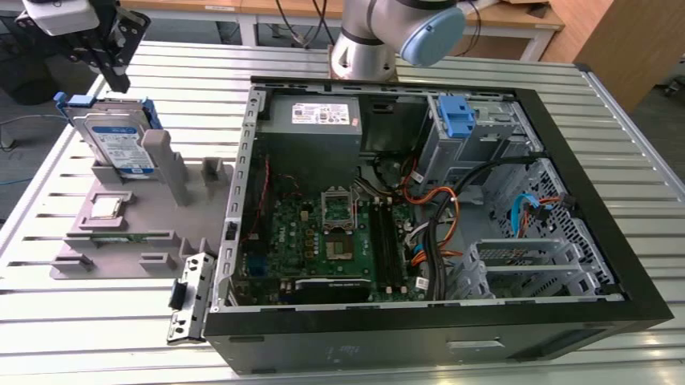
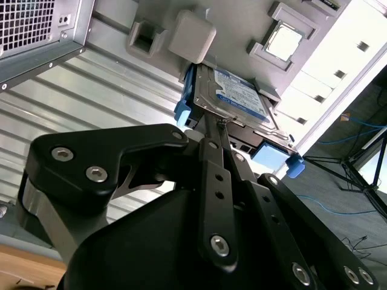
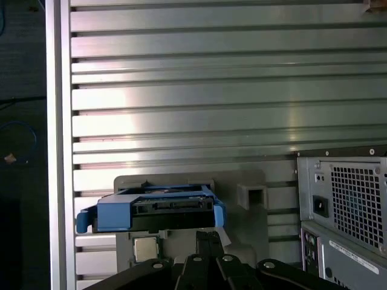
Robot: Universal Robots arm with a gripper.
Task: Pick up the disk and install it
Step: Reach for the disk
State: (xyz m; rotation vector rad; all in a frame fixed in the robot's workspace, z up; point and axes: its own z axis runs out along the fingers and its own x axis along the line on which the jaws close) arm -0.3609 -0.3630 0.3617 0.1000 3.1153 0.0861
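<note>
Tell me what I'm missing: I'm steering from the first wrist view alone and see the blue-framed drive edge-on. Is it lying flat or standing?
Observer: Standing. In the exterior view the flat silver disk in its blue plastic carrier leans upright in the grey plastic stand, white-and-blue label showing.
Operator: Where is the gripper?
Observer: The black gripper hangs just above the disk's top edge; whether it touches, I cannot tell.
Operator: Is the case open?
Observer: Yes. The black computer case lies on its side, lid off, green motherboard exposed.
</note>
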